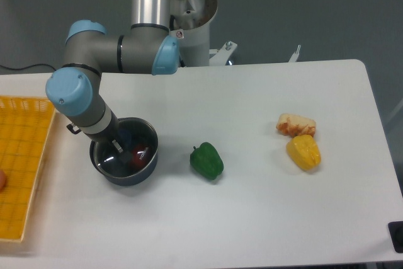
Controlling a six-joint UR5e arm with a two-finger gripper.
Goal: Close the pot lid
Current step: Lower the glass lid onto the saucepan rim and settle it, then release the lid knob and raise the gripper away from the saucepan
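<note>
The pot [123,172] is a small dark blue-grey saucepan at the left of the white table; its long handle is hidden under my arm. The pot lid [133,131], transparent glass with a thin metal rim, lies over the pot's opening and looks level with the rim. A red object [138,156] shows through the glass. My gripper [118,147] hangs from the wrist directly over the lid, down at the glass. The wrist hides most of it, and the fingers and the lid's knob cannot be made out clearly.
A yellow-orange basket [19,168] stands at the left edge, close to the pot. A green pepper [206,160] lies just right of the pot. A bread piece [296,124] and a yellow pepper [303,152] lie at the right. The robot base [189,17] stands behind.
</note>
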